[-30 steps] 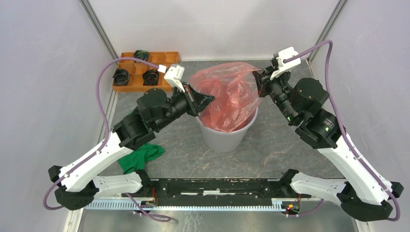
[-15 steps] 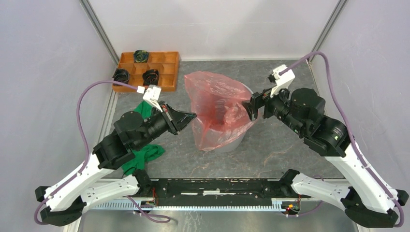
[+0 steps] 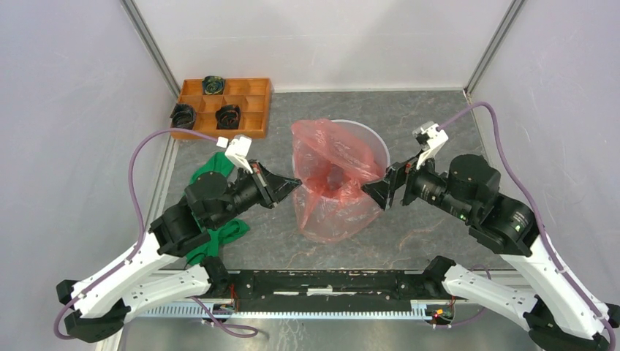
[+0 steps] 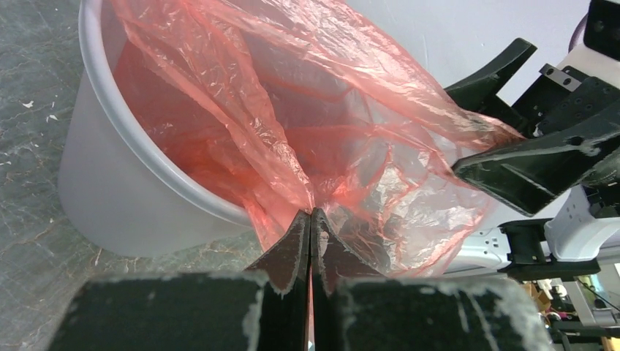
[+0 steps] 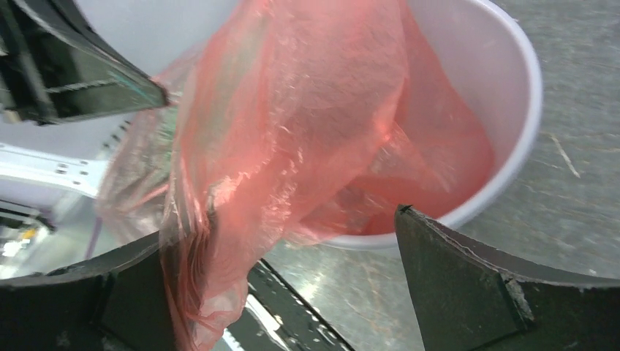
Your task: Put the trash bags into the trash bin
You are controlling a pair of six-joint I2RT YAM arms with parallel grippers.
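Two fingers of the left gripper are pressed tight together, pinching a gathered fold of the trash bag right at their tips. The right gripper stands spread wide (loose film drapes over one of its fingers, unclamped). Between the two grippers the bag sits partly inside the trash bin, its near side spilling over the rim.

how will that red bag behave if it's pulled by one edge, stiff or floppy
Probably very floppy: the red bag sags in folds over the bin rim. Likely light and clingy: film drapes on a finger of the open right tool. Glossy, so it may slip from the shut left tool pinching it.
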